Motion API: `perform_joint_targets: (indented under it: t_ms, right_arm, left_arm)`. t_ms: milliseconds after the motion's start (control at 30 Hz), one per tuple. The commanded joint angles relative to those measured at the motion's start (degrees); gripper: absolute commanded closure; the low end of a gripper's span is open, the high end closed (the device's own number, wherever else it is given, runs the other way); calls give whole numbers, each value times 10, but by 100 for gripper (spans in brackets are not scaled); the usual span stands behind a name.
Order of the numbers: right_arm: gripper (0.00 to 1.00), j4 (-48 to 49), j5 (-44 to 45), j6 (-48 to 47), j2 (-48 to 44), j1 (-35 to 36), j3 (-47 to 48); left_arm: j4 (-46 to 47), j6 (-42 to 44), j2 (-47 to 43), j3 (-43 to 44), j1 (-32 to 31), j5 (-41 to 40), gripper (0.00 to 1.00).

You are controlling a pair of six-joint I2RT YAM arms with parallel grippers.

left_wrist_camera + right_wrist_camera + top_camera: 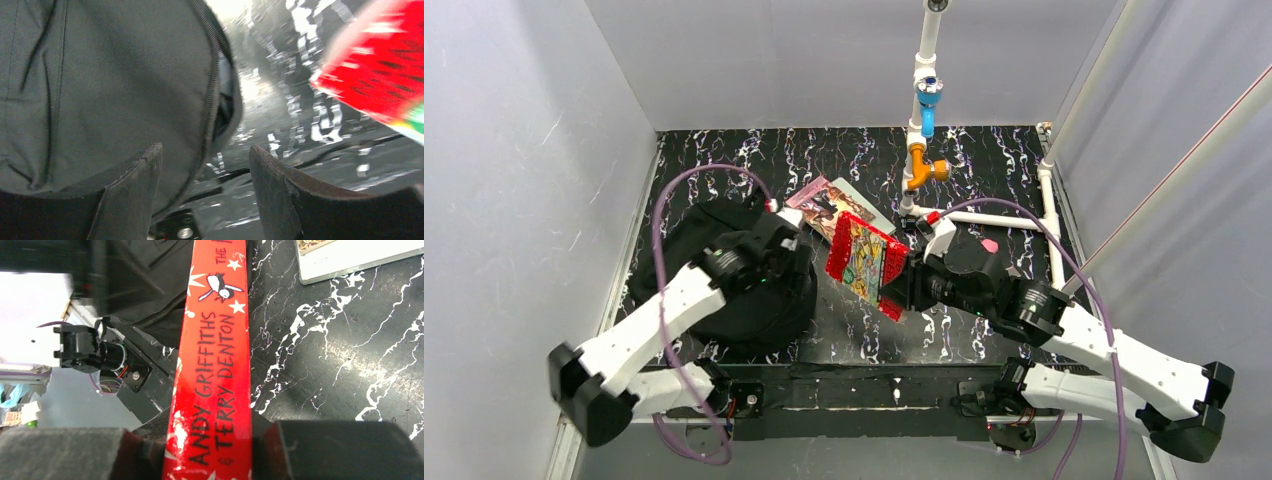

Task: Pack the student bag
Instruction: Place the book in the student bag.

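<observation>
The student bag (724, 295) is a soft black backpack lying on the left of the marbled table. My left gripper (786, 232) hovers at its right edge. In the left wrist view this gripper (205, 167) is open, and the bag's zipper rim (212, 100) runs just past its left finger (135, 190). My right gripper (906, 280) is shut on a red book (864, 262), held tilted above the table between the two arms. The spine of that book (220, 360) stands clamped between the right gripper's (210, 452) pads. The same red book (380, 70) shows at the right of the left wrist view.
Two more books (824, 205) (864, 203) lie flat behind the held one; one book's corner (350, 257) shows in the right wrist view. A white pipe frame (924, 130) with blue and orange fittings stands at the back right. Grey walls enclose the table.
</observation>
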Motion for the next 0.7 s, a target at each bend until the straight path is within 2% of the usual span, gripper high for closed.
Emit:
perform_joint_targets:
  t_ms: [0, 67, 200, 267, 500, 667]
  right_arm:
    - [99, 44, -13, -14, -40, 1, 9]
    - [99, 52, -13, -7, -44, 1, 0]
    - [99, 70, -18, 5, -52, 1, -21]
    - [99, 78, -24, 9, -54, 1, -27]
    - [99, 80, -19, 13, -64, 1, -33]
    - [99, 75, -16, 12, -66, 1, -31]
  left_arm:
    - [-65, 131, 88, 39, -2, -56, 39]
    - [-64, 149, 122, 54, -4, -70, 40]
    - [16, 161, 131, 33, -5, -64, 38]
    - [28, 163, 141, 30, -6, -64, 40]
    - [64, 138, 162, -1, -6, -11, 38]
    - [56, 126, 175, -25, -6, -66, 45]
